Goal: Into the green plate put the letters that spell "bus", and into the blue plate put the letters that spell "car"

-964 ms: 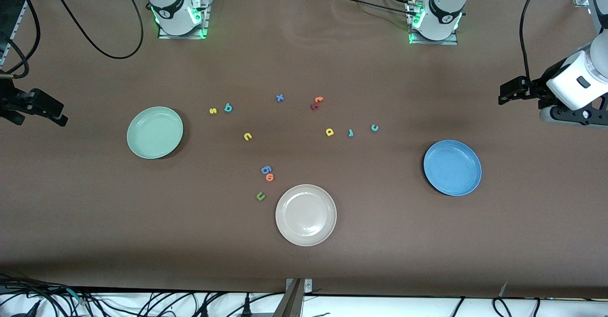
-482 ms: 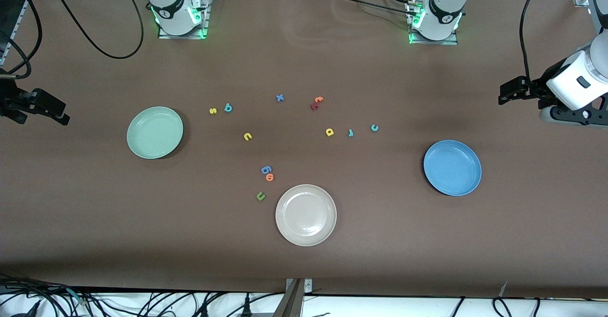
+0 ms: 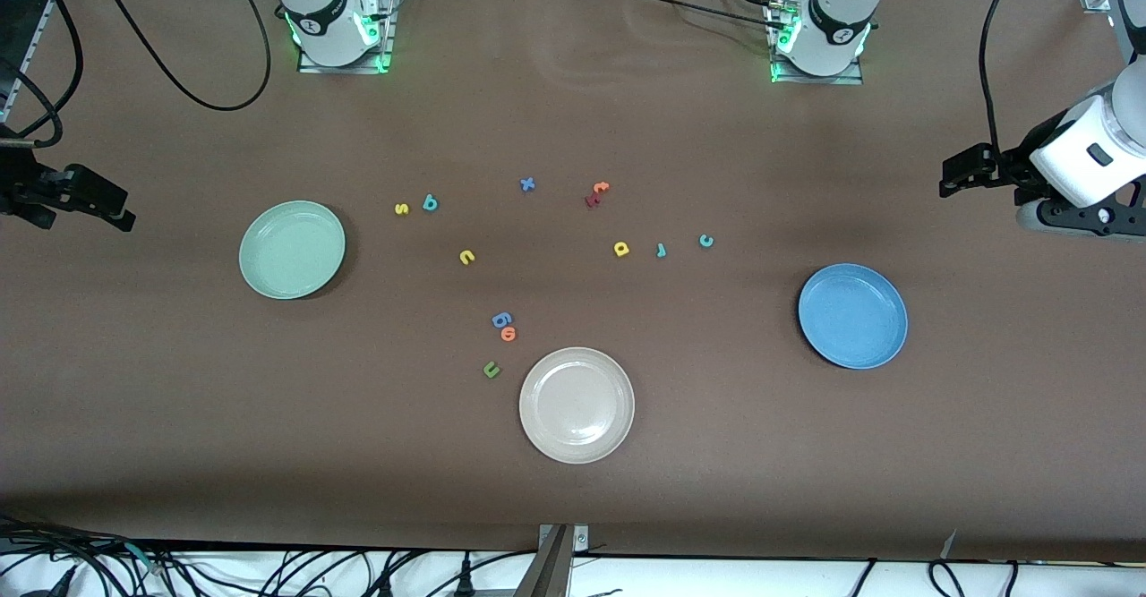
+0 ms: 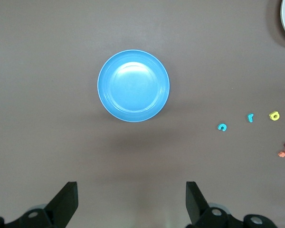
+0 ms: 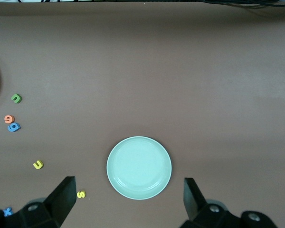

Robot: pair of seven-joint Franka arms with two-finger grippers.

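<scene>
Brown desk [image 3: 573, 490]: carries all. Landmark: round cream-white plate [image 3: 577, 405].

Round mint-green plate [image 3: 292, 249]: toward the right arm's end, empty.

Round blue plate [image 3: 852, 315]: toward the left arm's end, empty.

Foam letters, farther from camera than landmark: yellow "s" [image 3: 401, 208], teal "b" [image 3: 431, 203], yellow "u" [image 3: 466, 257]; yellow "a" [image 3: 621, 248], teal "r" [image 3: 661, 250], teal "c" [image 3: 705, 240]. Advice: descend square, pinch one letter.

Right gripper [image 5: 128, 194]: over desk edge by green plate, wide, empty. Left gripper [image 4: 132, 199]: waits near blue plate, wide, empty.

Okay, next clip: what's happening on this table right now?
Nothing is being handled yet. Small foam letters lie scattered on the brown table between the round mint-green plate and the round blue plate, with a cream-white plate nearer the camera. All plates hold nothing. The right gripper and left gripper hang open at their own ends of the table.
</scene>
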